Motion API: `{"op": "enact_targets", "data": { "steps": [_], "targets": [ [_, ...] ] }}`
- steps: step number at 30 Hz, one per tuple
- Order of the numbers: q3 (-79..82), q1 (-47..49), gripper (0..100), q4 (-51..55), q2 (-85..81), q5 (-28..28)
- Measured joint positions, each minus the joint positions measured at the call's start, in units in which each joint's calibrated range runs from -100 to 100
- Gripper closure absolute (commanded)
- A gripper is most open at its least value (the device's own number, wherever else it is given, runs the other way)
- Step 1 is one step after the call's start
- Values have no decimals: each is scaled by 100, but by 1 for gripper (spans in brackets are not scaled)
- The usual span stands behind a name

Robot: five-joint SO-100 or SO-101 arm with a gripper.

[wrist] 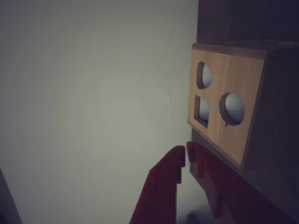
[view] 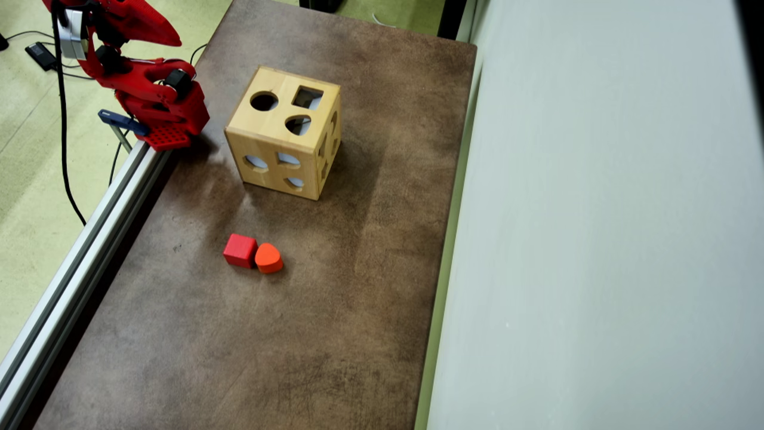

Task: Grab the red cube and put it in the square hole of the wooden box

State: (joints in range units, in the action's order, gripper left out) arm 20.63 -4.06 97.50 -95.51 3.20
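Overhead view: red cube (view: 240, 249) touching orange block (view: 269, 257) on brown table (view: 358, 269)
Wooden box (view: 283, 131): square hole (view: 307, 97) on top
Gripper (wrist: 185, 155): clenched, empty

1. Wooden box (view: 285, 134): one, light wood, seen in both views.
2. Cut-outs in the box's top face, overhead view: three, namely one square hole (view: 307, 97), one round hole (view: 264, 101) and one rounded teardrop-like hole (view: 298, 125).
3. Cut-outs in the box's near side face (view: 271, 168), overhead view: three.
4. Cut-outs in the right side face: partly visible, number cannot be told.
5. Red cube (view: 240, 249): one.
6. Orange rounded block (view: 268, 258): one.
7. Loose blocks on the table (view: 239, 358): two in all.
8. Red arm (view: 140, 71): one.
9. Gripper (wrist: 186, 153): one, two fingers.
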Motion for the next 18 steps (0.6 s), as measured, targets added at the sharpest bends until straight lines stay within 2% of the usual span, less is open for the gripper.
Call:
{"op": "enact_targets", "data": {
  "steps": [5,18],
  "targets": [
    [0,273,98,0,0,-20],
    [0,266,98,0,0,-20]
  ]
}}
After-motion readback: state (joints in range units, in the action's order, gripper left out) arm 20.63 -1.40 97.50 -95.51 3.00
